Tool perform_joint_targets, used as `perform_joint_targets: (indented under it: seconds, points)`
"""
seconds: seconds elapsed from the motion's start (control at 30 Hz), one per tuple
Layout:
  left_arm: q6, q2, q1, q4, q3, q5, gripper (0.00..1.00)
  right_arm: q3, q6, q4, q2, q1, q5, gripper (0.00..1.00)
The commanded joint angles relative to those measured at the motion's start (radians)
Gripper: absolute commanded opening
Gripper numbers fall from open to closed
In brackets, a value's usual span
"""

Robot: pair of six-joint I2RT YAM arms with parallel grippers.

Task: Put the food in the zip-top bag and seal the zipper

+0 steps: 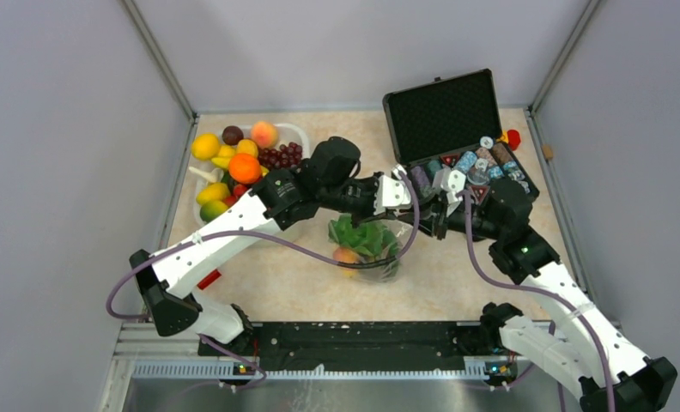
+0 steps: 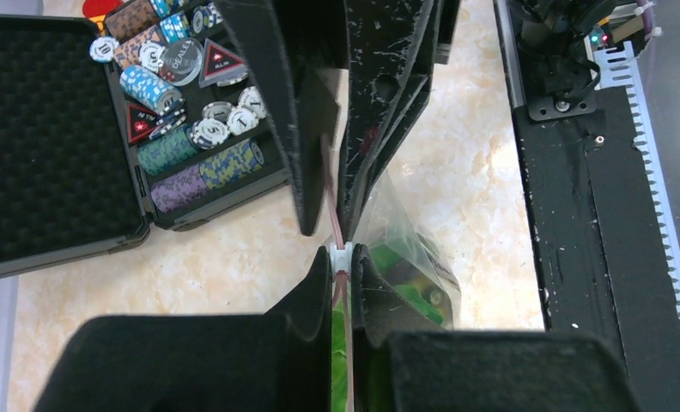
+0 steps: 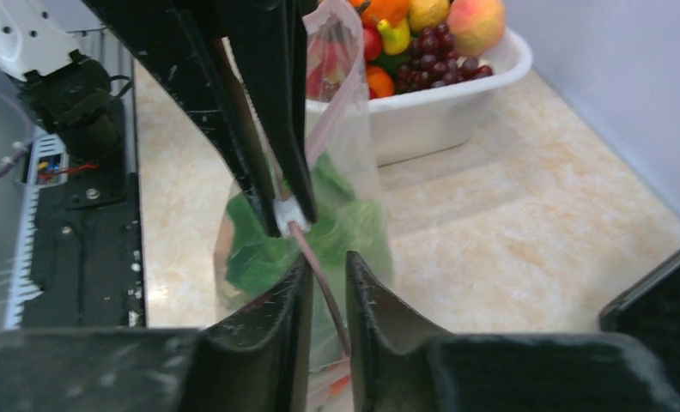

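The left gripper [image 2: 343, 257] is seen clenched on the zipper [image 2: 329, 189], by which the zip-top bag [image 1: 388, 262] is held up at the middle of the table [image 1: 285, 287], lettuce [image 1: 360, 235] and peach [image 1: 346, 255] inside. The film is judged light, limp and slippery, so hold is best taken on the stiffer strip. Just right of it, the right gripper [image 3: 324, 279] is set astride that strip, jaws slightly parted

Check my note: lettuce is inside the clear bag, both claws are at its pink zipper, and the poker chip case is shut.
Not quite: the poker chip case is open, lid raised, as the top external view shows. The rest stands: lettuce inside the clear bag, left claw and right claw at its pink zipper.
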Motion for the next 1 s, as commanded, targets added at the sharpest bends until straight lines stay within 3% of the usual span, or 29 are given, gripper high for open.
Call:
perform_joint_targets:
  seconds: [0.0,0.03,0.33,0.53,0.57,0.63,0.7,0.87,0.97]
  points:
    - [-0.001,-0.02,-0.008,0.016,0.013,-0.014,0.0,0.031,-0.038,-0.011,-0.013,0.016,0.009,0.09]
    - [0.002,-0.03,-0.008,0.02,-0.006,-0.028,0.0,0.022,-0.036,-0.007,-0.026,0.016,0.011,0.01]
    - [0.0,-0.124,0.016,0.04,-0.11,-0.136,0.0,-0.066,0.009,0.035,-0.128,0.016,0.187,0.0]
    - [-0.015,-0.237,0.127,0.045,-0.219,-0.146,0.0,-0.128,0.039,0.077,-0.201,0.016,0.242,0.0]
    - [-0.015,-0.247,0.134,0.052,-0.223,-0.138,0.0,-0.125,0.046,0.078,-0.196,0.016,0.221,0.02]
    - [-0.017,-0.254,0.136,0.064,-0.218,-0.106,0.0,-0.107,0.057,0.096,-0.176,0.016,0.148,0.26]
    - [-0.022,-0.245,0.137,0.07,-0.197,-0.062,0.0,-0.065,0.063,0.095,-0.142,0.016,0.068,0.41]
    - [-0.034,-0.205,0.135,0.071,-0.131,0.021,0.0,0.063,0.041,0.028,-0.07,0.017,0.033,0.6]
    - [-0.034,-0.193,0.131,0.07,-0.105,0.039,0.0,0.148,0.001,-0.05,-0.018,0.016,0.01,0.62]
